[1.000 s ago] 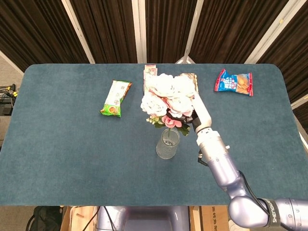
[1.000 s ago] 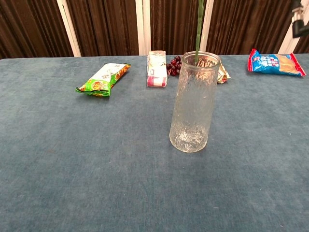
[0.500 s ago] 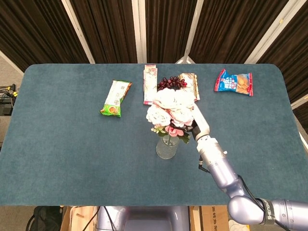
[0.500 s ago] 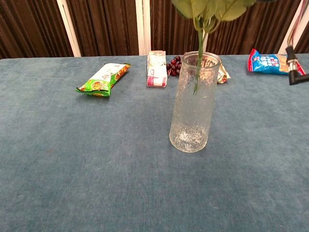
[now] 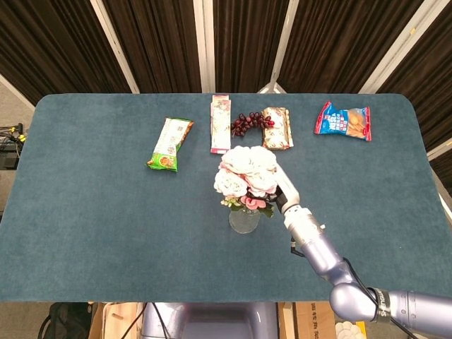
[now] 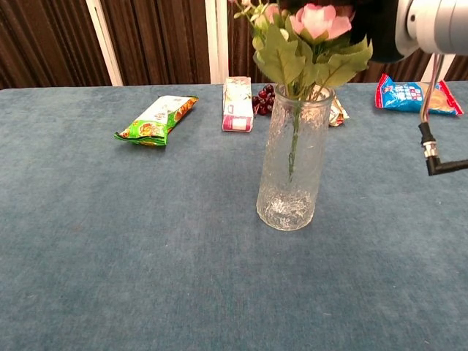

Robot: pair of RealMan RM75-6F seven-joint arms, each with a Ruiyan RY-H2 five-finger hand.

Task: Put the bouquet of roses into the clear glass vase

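Over the clear textured glass vase [image 6: 294, 164], the right hand [image 5: 280, 192] grips the white-and-pink rose bouquet [image 5: 246, 176], fingers hidden behind blooms; its green stem [image 6: 293, 146] reaches inside the vase.

Right arm enters from the lower right of the head view, forearm angled up and left over the table. Right hand [image 5: 281, 192] sits at the end of it, fingers closed around the bouquet [image 5: 246, 173], holding it from the right side. In the chest view only the wrist and a dangling cable show at the top right. Left arm and hand not visible in either view.
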